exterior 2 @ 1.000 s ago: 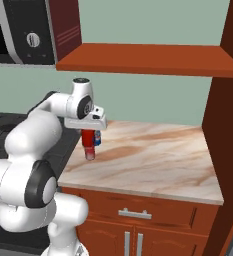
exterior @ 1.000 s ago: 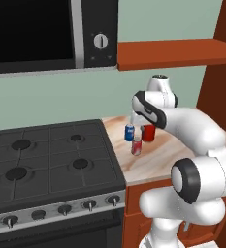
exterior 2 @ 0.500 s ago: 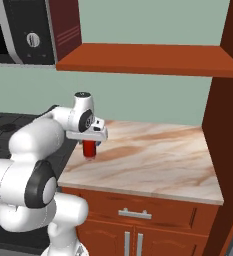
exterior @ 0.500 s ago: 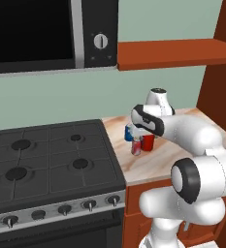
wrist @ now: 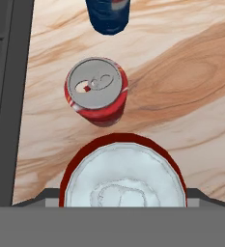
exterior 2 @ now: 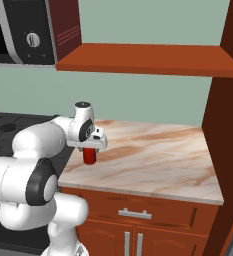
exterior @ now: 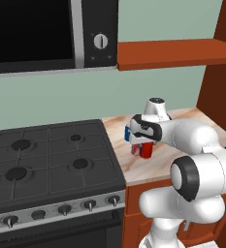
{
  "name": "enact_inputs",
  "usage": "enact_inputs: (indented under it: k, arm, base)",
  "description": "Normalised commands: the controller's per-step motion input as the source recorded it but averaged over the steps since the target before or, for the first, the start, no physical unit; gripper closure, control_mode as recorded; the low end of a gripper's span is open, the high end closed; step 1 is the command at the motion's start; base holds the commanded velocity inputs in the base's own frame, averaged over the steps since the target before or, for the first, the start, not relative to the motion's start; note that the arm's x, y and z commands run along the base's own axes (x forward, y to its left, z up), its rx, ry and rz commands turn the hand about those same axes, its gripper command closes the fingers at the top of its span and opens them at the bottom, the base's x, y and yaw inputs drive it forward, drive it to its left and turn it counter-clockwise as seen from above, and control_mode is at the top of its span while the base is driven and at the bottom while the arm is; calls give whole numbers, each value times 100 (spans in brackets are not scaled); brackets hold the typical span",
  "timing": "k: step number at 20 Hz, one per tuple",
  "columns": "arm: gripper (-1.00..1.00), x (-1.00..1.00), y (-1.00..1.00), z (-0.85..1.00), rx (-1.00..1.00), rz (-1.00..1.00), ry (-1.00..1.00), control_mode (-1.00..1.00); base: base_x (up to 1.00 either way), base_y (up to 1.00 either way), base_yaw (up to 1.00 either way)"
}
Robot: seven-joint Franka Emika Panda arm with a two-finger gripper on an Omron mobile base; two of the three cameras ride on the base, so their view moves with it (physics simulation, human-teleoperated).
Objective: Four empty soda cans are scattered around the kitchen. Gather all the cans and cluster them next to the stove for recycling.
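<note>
Stove (exterior: 51,160) at left, then beige counter (exterior 2: 153,160) carrying a blue can (wrist: 107,14) and a standing red can (wrist: 96,89). Risk: a careless release or retreat could tip the held red can (exterior 2: 90,156) into this close neighbour. Claw (exterior 2: 90,148) grips that can from above, can directly beneath it, low over the counter beside the stove.

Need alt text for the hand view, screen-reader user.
Top-down look at a marbled counter: a red can sits large and close at the bottom, its silver top facing the camera. Beyond it a second red can stands upright, and a blue can is cut off by the top edge. The black stove runs down the left side.
</note>
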Motion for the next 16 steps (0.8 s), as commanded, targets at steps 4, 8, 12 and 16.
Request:
enact_inputs:
  k: [4, 8, 12, 16]
  arm:
    - [100, 9, 23, -33, 0, 0, 0, -100]
    - [100, 5, 10, -21, 0, 0, 0, -100]
    - [100, 11, 0, -20, 0, 0, 0, -100]
    - [100, 11, 0, -19, 0, 0, 0, -100]
  base:
    - [0, 0, 0]
    - [0, 0, 0]
    - [0, 0, 0]
    - [0, 0, 0]
